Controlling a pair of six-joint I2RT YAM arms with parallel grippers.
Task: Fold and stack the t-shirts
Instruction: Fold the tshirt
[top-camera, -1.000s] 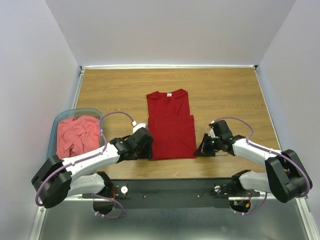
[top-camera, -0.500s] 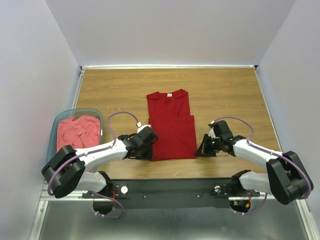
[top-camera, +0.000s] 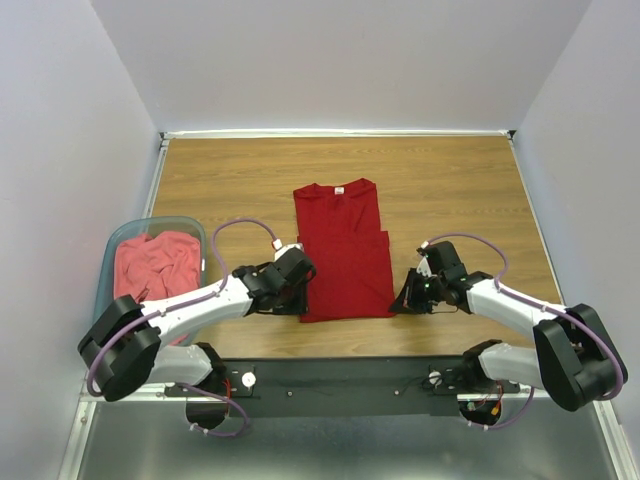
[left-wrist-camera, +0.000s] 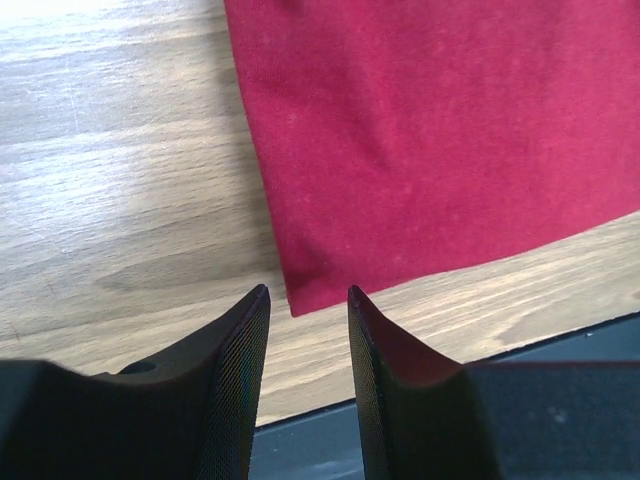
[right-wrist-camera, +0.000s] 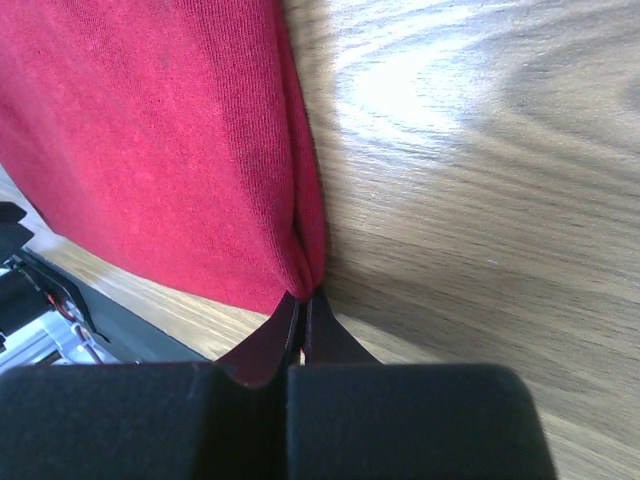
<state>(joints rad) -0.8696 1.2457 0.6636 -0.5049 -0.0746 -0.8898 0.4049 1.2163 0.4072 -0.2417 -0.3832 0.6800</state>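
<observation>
**Left to right, positions given relative to the crimson t-shirt (top-camera: 340, 255).**

**Far left.** Well to the left of the crimson t-shirt, at the left edge of the wooden table (top-camera: 460, 180), stands a translucent blue-grey tub (top-camera: 112, 245). A coral-pink t-shirt (top-camera: 155, 272) lies crumpled inside it, unfolded and bunched up to the rim.

**Near left corner.** The left gripper (left-wrist-camera: 308, 292) sits at this corner of the crimson t-shirt. Its jaws stand partly apart, with a narrow gap between the two dark fingers (left-wrist-camera: 235, 380), and they hold nothing. In the left wrist view the corner of the cloth shows in the gap just ahead of the tips. No contact between finger and cloth can be made out.

**Centre.** The crimson t-shirt lies flat on the table, well apart from the tub. Its neck, with a small white label (top-camera: 339, 188), points toward the far edge, and its hem points toward the arm bases. The sleeves are turned in, so the outline is a narrow rectangle. The right edge steps slightly outward about halfway down. The surface is smooth, without marked creases.

**Near right corner.** The right gripper (right-wrist-camera: 302, 298) is closed tight here. Its fingers (right-wrist-camera: 262, 350) meet with the corner of the crimson cloth pinched between the tips. The fabric gathers into a small fold where it enters the grip.
</observation>
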